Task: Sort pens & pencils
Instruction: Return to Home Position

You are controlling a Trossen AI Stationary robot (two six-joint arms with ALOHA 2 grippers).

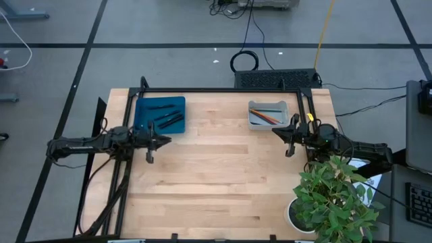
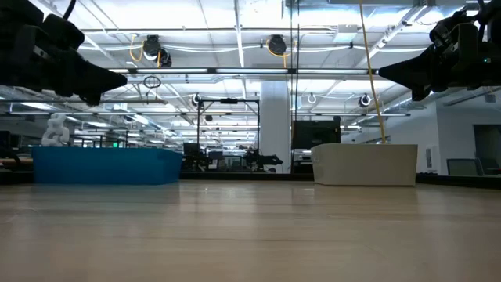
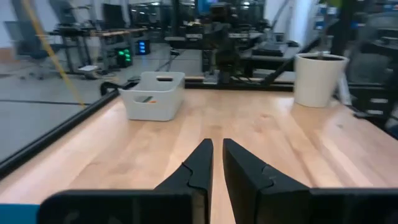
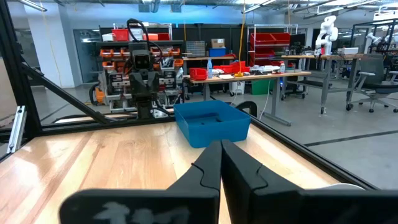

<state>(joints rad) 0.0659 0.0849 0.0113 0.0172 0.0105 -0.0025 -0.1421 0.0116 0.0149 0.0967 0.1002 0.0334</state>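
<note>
- Wooden tabletop (image 1: 216, 182) carried blue bin (image 1: 142, 108) with pens (image 1: 169, 120), grey bin (image 2: 364, 164) with pencils (image 1: 270, 117).
- Left end effector (image 3: 217, 149) and right end effector (image 4: 221, 149) hovered pinched together, empty.
- Grey floor (image 1: 169, 27) surrounded it.

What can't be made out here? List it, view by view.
Low view: walls of the blue plastic bin and the pale gray plastic bin hide their contents.
High view: the dark pens in the blue bin and slim pencils in the gray bin are too small to count.
Low view: left gripper and right gripper are backlit silhouettes.
</note>
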